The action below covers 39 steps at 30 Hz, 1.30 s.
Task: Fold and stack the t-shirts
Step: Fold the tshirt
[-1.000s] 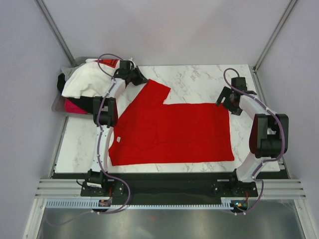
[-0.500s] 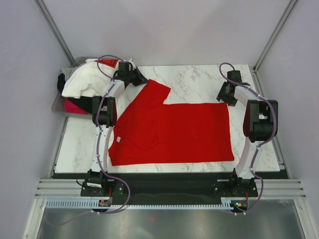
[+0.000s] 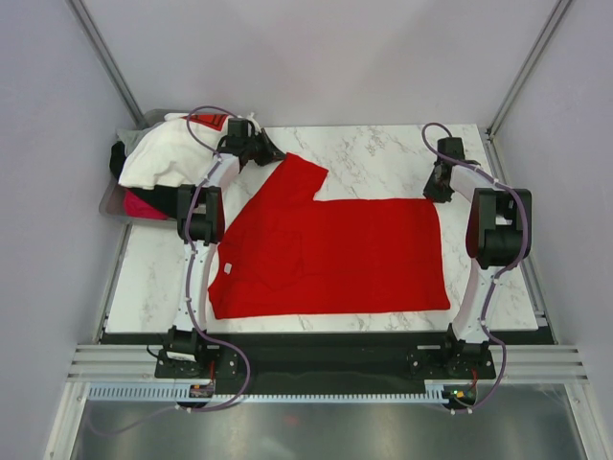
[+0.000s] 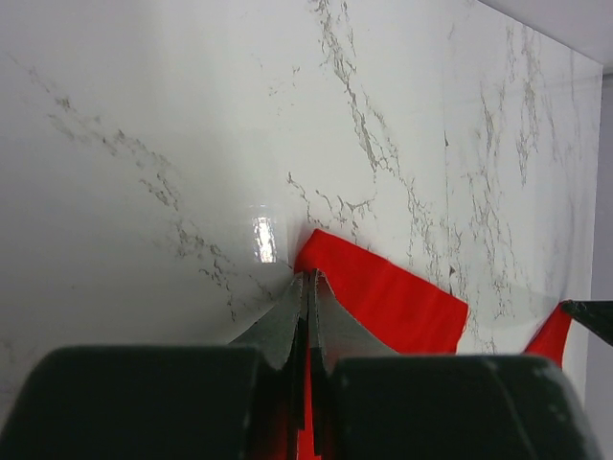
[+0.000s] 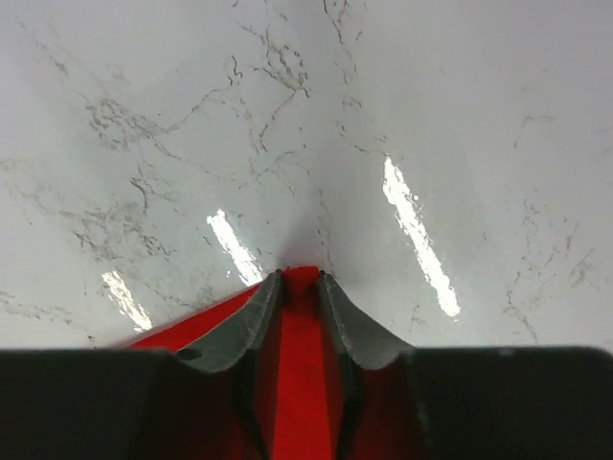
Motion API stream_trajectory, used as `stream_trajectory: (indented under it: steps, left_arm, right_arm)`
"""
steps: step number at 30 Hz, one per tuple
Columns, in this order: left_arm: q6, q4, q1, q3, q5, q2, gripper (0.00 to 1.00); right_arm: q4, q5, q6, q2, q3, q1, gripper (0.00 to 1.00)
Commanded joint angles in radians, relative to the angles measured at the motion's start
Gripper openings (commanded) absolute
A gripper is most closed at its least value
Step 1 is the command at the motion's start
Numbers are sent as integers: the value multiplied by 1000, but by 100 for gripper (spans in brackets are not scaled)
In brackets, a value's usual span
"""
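Top external view: a red t-shirt (image 3: 335,254) lies spread flat on the marble table (image 3: 383,153), from the table's near edge past its middle. Toward the table's far left, the left gripper (image 3: 276,154) is clenched on a sleeve tip. At the table's right side, the right gripper (image 3: 433,195) straddles a shirt corner; whether it grips is unclear. Off the table's far left corner, a white t-shirt (image 3: 163,163) tops a grey tray (image 3: 110,203)

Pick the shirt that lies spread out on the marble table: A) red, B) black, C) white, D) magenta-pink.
A: the red t-shirt lies flat across the table, while the white t-shirt sits on the pile at the far left.
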Motion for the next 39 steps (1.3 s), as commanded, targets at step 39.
stream_trajectory:
  steps: [39]
  left_arm:
    - [38, -217, -26, -1509, -267, -1759, 2]
  right_arm:
    - [38, -165, 5, -751, -612, -64, 0]
